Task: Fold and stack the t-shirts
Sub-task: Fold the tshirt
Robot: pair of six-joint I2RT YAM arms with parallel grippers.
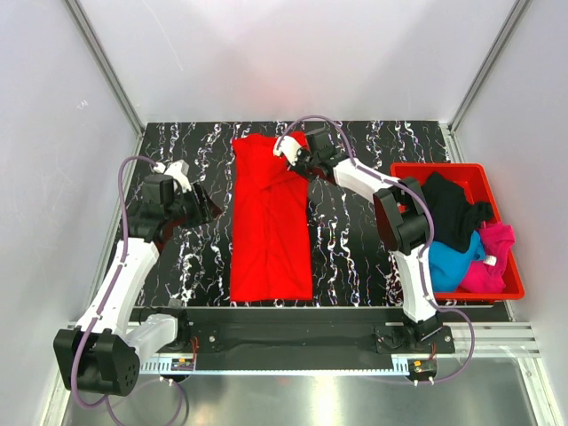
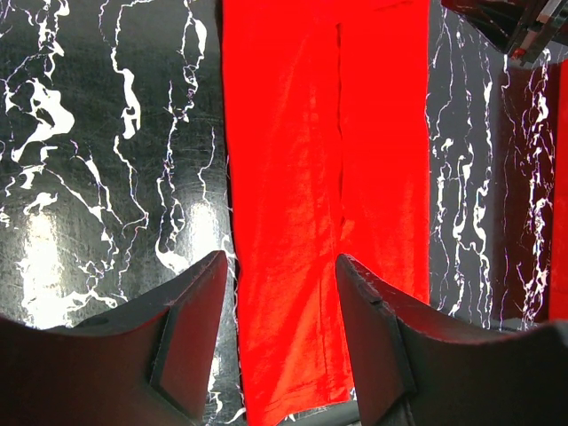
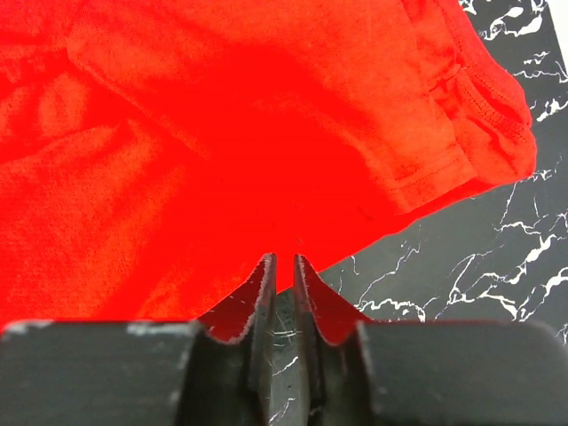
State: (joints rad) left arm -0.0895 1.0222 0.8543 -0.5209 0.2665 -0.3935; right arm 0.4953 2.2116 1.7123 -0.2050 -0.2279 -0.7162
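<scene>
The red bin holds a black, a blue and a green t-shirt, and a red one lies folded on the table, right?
Not green: the top external view shows the third one in the red bin is a magenta-pink t-shirt, beside the black t-shirt and the blue t-shirt. The red t-shirt does lie folded on the table.

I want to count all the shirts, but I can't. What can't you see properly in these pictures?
1. Top view: the black t-shirt, blue t-shirt and pink t-shirt lie heaped in the red bin; any beneath are hidden.
2. Right wrist view: the right gripper has its tips at the edge of the red t-shirt; pinching or not, unclear.
3. Left wrist view: the red t-shirt's far end runs off the top edge.
</scene>
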